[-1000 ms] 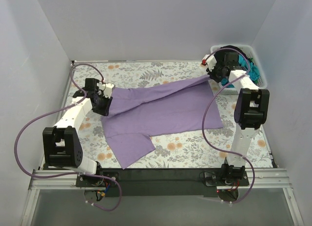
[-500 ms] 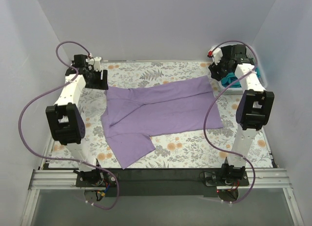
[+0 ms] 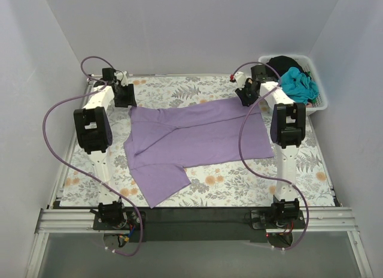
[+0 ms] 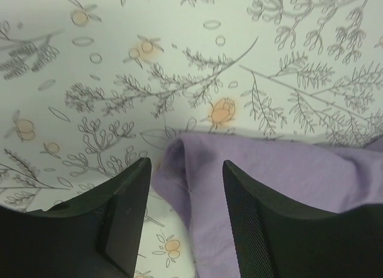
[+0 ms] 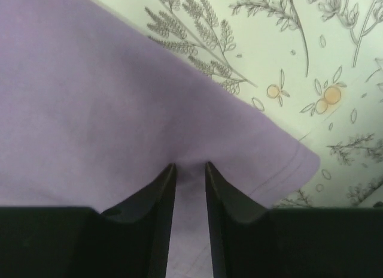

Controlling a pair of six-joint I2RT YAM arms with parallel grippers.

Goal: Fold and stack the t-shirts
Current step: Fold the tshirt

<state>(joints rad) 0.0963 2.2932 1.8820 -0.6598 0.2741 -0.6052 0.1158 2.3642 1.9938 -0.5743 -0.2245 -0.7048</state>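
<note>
One lavender t-shirt | soft, creased, spread flat | floral-printed table covering

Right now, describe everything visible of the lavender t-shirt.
The lavender t-shirt is plain, soft-looking cloth, spread nearly flat across the floral table covering with shallow diagonal creases. One short sleeve juts toward the near edge. A stitched hem shows at its far right corner, where the right pincer is nearly shut, with cloth puckered between its fingers. The left pincer stands open astride the rumpled far left corner; contact there is unclear.
</note>
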